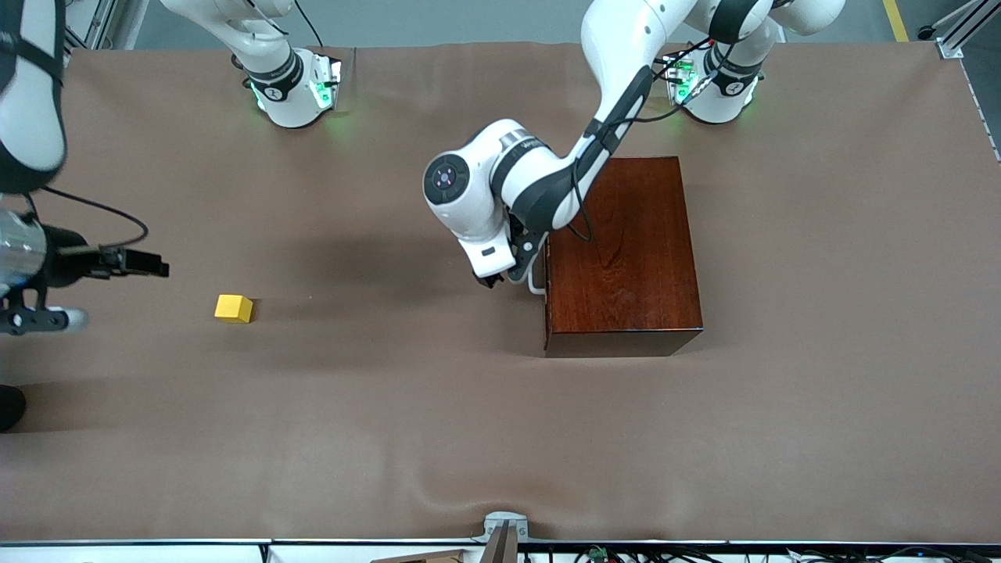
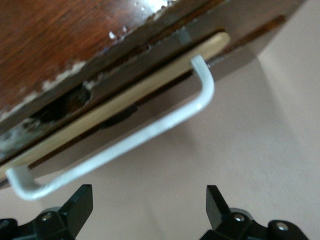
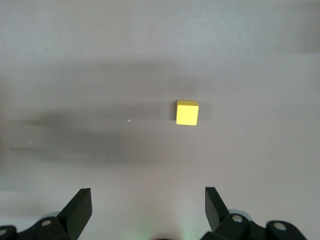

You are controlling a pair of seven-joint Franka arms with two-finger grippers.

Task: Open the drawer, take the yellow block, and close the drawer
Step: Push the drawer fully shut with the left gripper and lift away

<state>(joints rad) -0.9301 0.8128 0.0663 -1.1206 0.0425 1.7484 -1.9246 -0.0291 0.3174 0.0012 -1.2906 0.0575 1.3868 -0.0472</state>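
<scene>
The drawer [image 2: 125,107] sits pushed into the dark reddish-brown box [image 1: 622,258]. Only its pale front and white bar handle [image 2: 150,132] show, and the handle [image 1: 535,281] faces the right arm's end of the table. My left gripper [image 2: 149,192] is open and empty just in front of the handle, not around it; in the front view it [image 1: 500,275] is low beside the box. The yellow block [image 1: 233,308] lies on the bare table toward the right arm's end. My right gripper [image 3: 148,197] is open and empty, up in the air short of the block [image 3: 187,112].
The brown cloth-covered table [image 1: 438,422] spreads around the box and the block. The two arm bases [image 1: 293,94] stand along the table's edge farthest from the front camera. The right arm [image 1: 31,94] hangs over its own end of the table.
</scene>
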